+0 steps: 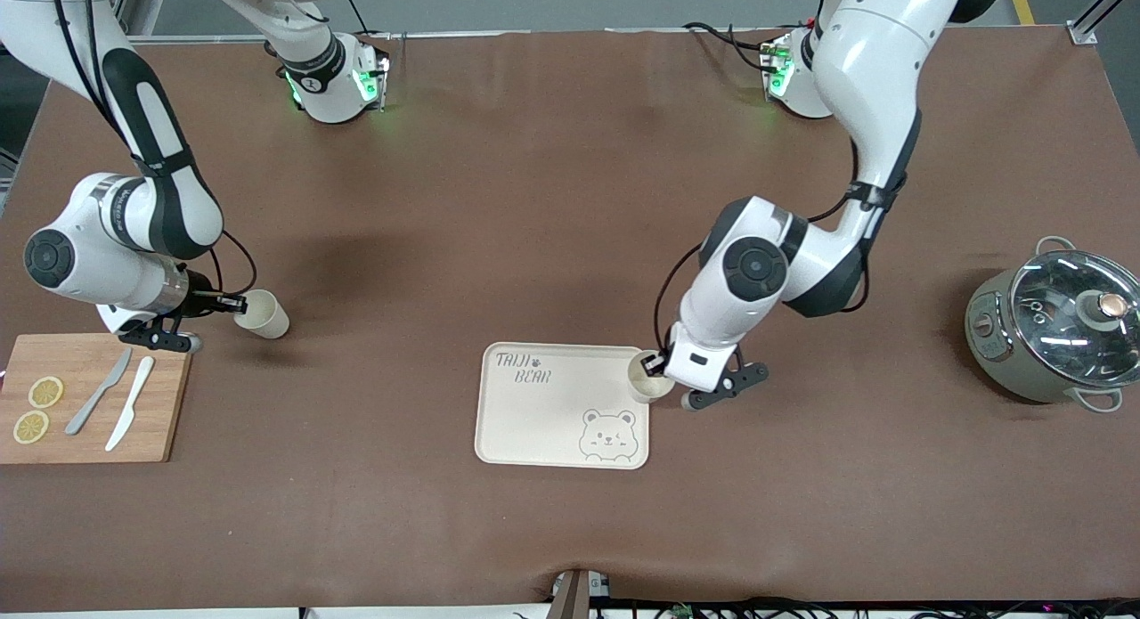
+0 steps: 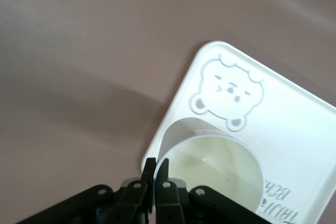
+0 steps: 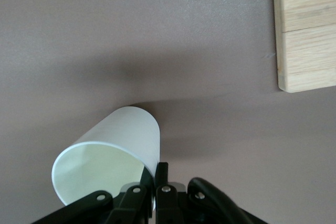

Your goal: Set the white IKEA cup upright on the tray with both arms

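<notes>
Left end effector [image 1: 657,362]: pinching rim of upright white plastic cup [image 1: 648,378] over cream rectangular tray [image 1: 543,423] edge, unreleased. Right end effector [image 1: 233,305]: clamping second, tilted white cup [image 1: 263,313], undelivered.

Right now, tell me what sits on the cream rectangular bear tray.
Nothing yet; one white cup is held above the cream rectangular tray's edge toward the left arm's end, its rim pinched by the left claw. Cup looks empty. Lettering and bear drawing show; the tray under the cup is hidden.
</notes>
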{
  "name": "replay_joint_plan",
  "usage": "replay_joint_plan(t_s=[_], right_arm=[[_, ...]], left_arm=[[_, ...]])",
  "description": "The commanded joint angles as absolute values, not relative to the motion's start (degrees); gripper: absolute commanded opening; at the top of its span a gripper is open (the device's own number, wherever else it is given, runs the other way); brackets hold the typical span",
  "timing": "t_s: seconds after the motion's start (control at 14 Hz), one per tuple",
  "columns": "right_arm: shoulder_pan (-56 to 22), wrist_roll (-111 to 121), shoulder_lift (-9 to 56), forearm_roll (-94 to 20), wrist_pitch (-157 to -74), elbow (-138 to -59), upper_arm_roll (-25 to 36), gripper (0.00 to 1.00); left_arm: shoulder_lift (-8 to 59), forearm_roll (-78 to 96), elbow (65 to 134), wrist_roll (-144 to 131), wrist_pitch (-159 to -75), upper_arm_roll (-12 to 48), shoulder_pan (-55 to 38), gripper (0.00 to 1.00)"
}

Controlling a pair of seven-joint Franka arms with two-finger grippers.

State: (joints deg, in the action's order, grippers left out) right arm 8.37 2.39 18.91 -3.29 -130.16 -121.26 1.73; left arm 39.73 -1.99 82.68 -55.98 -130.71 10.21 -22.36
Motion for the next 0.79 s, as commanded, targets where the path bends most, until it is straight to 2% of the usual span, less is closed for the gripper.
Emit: replay_joint_plan(t_s=[0.0, 0.29, 0.43, 0.57, 0.71], right_arm=[[8.7, 1.94, 19.07, -3.96, -123.6, -116.74, 1.32, 0.0], [5.46, -3.93, 19.07, -3.96, -110.68, -108.21, 1.14, 0.0], [2.48, -8.07, 19.07, -4.04, -109.42, -107.23, 1.14, 0.0], [0.89, -11.67, 19.07, -4.48, -109.42, -106.44, 1.06, 0.0], [-2.96, -16.93, 19.16, -7.54, -109.34, -104.69, 1.05, 0.0]], left_arm=[[44.9, -0.7, 76.47, -58.18, -130.08, 9.67, -24.95, 0.0], [46.67, -1.67, 76.99, -58.27, -130.08, 9.14, -26.28, 0.0], [46.76, -2.98, 77.43, -58.18, -129.99, 9.14, -25.93, 0.01], [46.76, -2.99, 77.52, -58.27, -129.99, 9.14, -25.66, 0.39], [46.32, -2.98, 77.43, -58.19, -129.99, 9.05, -25.66, 1.0]])
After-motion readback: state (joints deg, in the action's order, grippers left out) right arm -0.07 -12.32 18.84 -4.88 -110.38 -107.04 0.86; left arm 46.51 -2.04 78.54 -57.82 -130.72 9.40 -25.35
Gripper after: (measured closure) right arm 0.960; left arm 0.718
